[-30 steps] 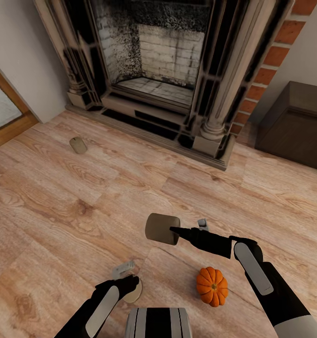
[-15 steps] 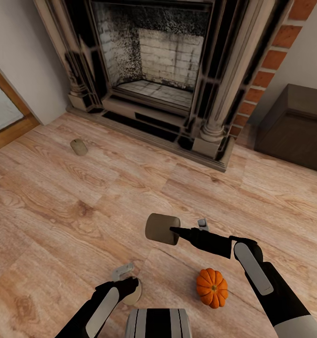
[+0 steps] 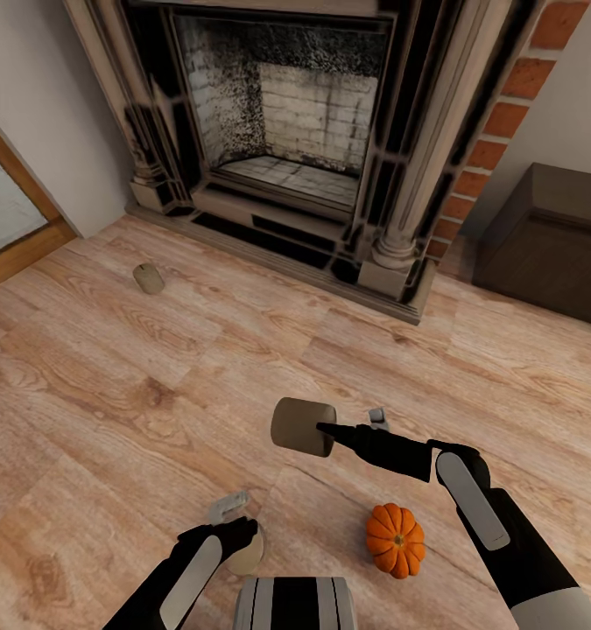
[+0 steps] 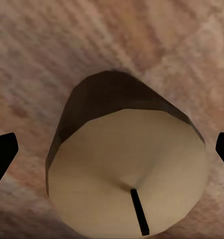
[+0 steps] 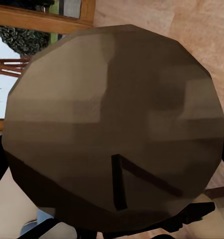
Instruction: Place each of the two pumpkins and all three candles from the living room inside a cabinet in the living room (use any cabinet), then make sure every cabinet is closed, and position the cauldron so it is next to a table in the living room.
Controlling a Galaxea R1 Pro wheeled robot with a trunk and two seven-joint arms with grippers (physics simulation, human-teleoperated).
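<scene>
My right gripper [image 3: 337,427] is shut on the end of a grey-beige candle [image 3: 302,426], which it holds level above the floor; that candle [image 5: 112,124] looms large in the right wrist view. My left gripper [image 3: 238,518] hangs open over a second candle [image 3: 249,553] standing on the floor. In the left wrist view this candle [image 4: 127,169] sits between the black fingertips [image 4: 2,155] with gaps on both sides. An orange pumpkin [image 3: 396,540] rests on the floor under my right forearm. A third candle [image 3: 148,279] lies far left near the hearth. The dark-brown cabinet [image 3: 549,236] stands at the right, its fronts shut.
A large stone fireplace [image 3: 286,131] with a raised hearth step fills the far wall, with a brick column [image 3: 505,114] at its right. A wood-framed glass door [image 3: 6,219] is at the left. Wooden floor [image 3: 155,394] lies between me and the hearth.
The whole picture has shifted slightly, so the camera moved. Both arms keep their pose, and the right gripper still holds its candle.
</scene>
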